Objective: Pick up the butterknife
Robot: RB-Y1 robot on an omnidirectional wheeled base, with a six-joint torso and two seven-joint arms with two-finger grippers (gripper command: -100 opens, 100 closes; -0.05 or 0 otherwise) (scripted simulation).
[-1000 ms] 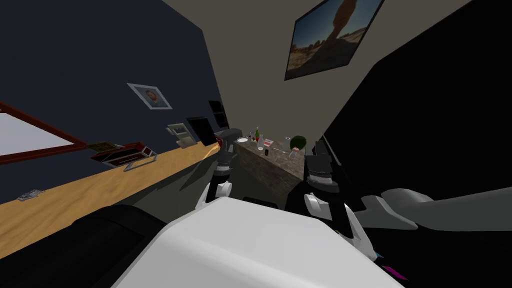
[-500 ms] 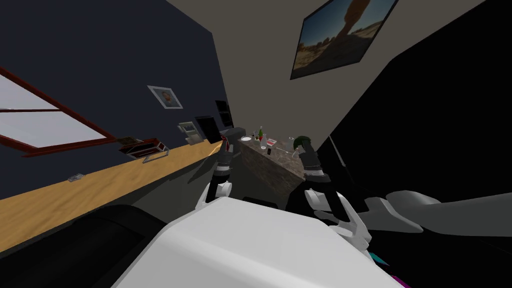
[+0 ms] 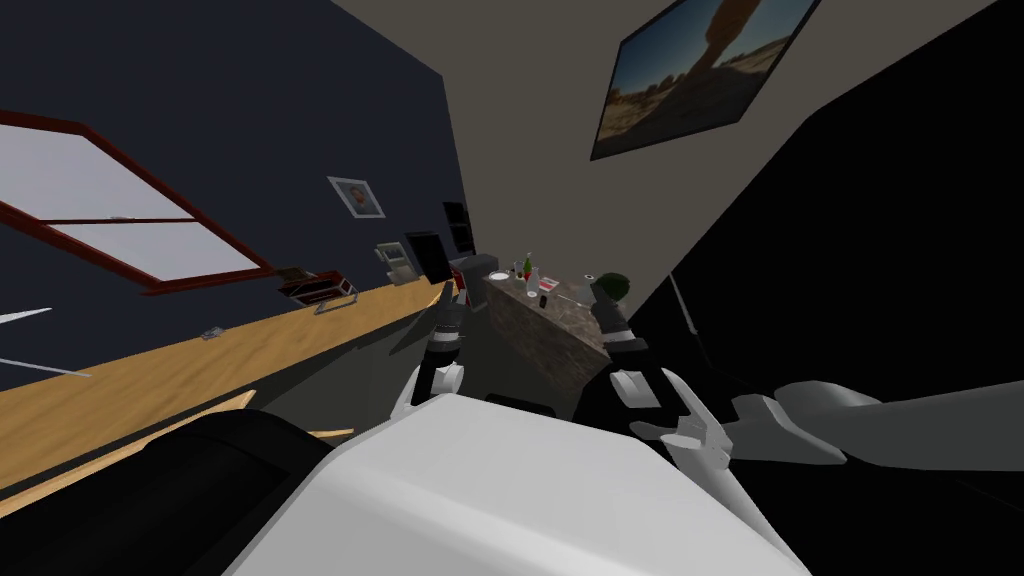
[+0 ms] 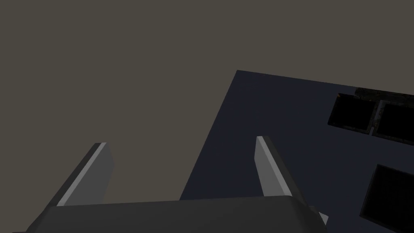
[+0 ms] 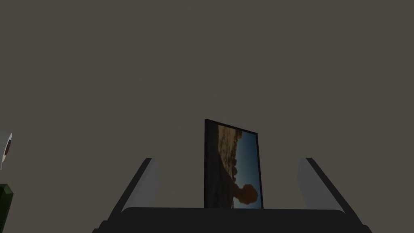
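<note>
Both arms are raised in front of me, L and R. Left claw (image 4: 181, 141): fingers well apart, nothing btwn them. Right claw (image 5: 228, 159): same, blades apart and empty. In the head view the L forearm stands just beside the far end of the wooden bench (image 3: 200, 370), and the R forearm rises at the near corner of the mottled stone bench (image 3: 545, 335).

Stone bench carries a green bottle and a white plate at its far end, and a dark green round thing (image 3: 615, 284) close to the R arm's tip. A thin pale sliver (image 3: 573, 294) lies flat on the stone top btwn the bottle and the green thing – too small to say whether that's the butterknife, so I can't tell its exact spot.

Wooden bench runs along the dark blue wall, w/ a red box-like appliance (image 3: 318, 288) (wire handle in front) and a small grey flat item (image 3: 210, 333) nearer me, well apart from each other.
</note>
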